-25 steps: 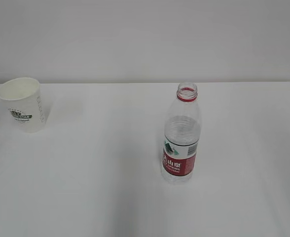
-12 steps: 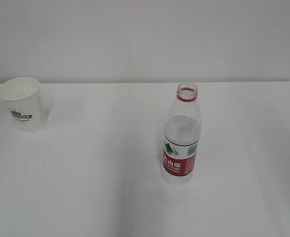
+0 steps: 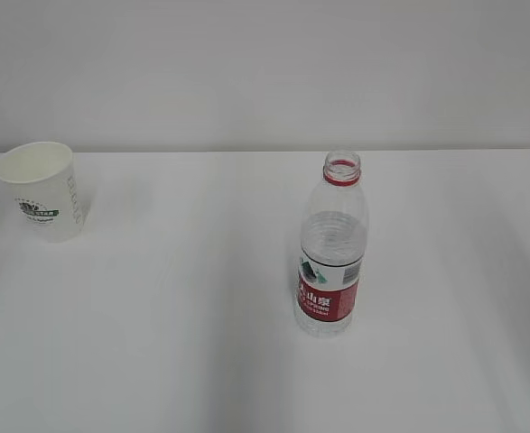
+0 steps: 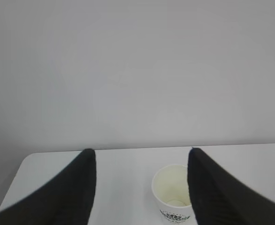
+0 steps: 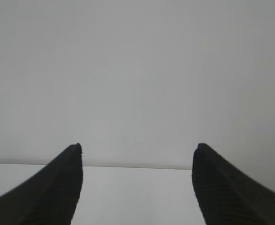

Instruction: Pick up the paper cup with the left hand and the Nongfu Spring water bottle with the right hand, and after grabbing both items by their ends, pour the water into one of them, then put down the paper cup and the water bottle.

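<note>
In the exterior view, the paper cup (image 3: 41, 189) is being shown upright at the far left of the white worktop (image 3: 183, 316), close to the back edge and almost at the left border of the picture. The Nongfu Spring water bottle (image 3: 331, 248) is being shown upright and uncapped near the middle, well apart from the cup, with the water (image 3: 333, 242) reaching part of the way up. Neither claw is being shown here, so the task is being judged at its opening: nothing is being lifted yet. Bare worktop is being left all round the bottle, and open room between the two things

In the left wrist view, the left hand (image 4: 142, 187) is being held with its claw parted wide and empty, nothing being gripped. The cup is being framed between the tips, off toward the right-hand one, beyond them and apart from both. The left end of the worktop is being seen well to the left of the cup, so a fair margin is being judged on that side. A forward advance, centred on the cup, is being called for before closing

In the right wrist view, the right hand (image 5: 137, 185) is being held with its claw spread wide and empty. The bottle is not being shown; only bare worktop and wall are being seen, so a turn toward the bottle is being called for
</note>
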Tool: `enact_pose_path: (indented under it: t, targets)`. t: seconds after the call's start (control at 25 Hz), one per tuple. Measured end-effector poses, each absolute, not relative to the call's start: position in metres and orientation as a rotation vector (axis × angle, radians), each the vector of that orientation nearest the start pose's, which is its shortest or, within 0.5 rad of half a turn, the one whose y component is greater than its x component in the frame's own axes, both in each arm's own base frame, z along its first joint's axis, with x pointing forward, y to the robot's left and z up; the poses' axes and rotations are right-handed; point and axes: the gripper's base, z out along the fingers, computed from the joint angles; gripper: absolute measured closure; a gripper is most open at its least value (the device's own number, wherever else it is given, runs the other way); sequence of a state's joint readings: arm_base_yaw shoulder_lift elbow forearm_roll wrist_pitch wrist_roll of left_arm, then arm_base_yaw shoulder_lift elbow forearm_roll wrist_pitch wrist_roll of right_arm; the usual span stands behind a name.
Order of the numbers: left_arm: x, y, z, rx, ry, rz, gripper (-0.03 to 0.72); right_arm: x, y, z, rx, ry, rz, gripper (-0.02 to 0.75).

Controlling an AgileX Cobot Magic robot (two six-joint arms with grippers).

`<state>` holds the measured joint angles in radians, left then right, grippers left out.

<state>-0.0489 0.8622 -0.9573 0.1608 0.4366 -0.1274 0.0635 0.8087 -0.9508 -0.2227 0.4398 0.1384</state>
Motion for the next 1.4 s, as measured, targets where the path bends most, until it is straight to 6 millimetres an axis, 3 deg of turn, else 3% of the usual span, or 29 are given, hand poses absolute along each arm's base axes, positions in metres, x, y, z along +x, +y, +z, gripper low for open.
enact_pose_path:
  t: [0.44,0.84,1.16,1.4]
  targets:
    - [0.209,-0.005,0.388,0.022,1.903,0.039,0.238,0.194,0.006,0.400,-0.046,1.821,-0.052,0.188]
    - [0.229,-0.008,0.388,0.041,1.806,0.019,0.238,0.220,0.009,0.393,-0.066,1.787,-0.035,0.188]
    - [0.252,-0.010,0.372,0.050,1.840,0.014,0.252,0.227,0.012,0.398,-0.078,1.692,-0.015,0.188]
    - [0.256,-0.011,0.366,0.101,1.786,0.040,0.265,0.228,0.013,0.402,-0.083,1.653,-0.008,0.188]
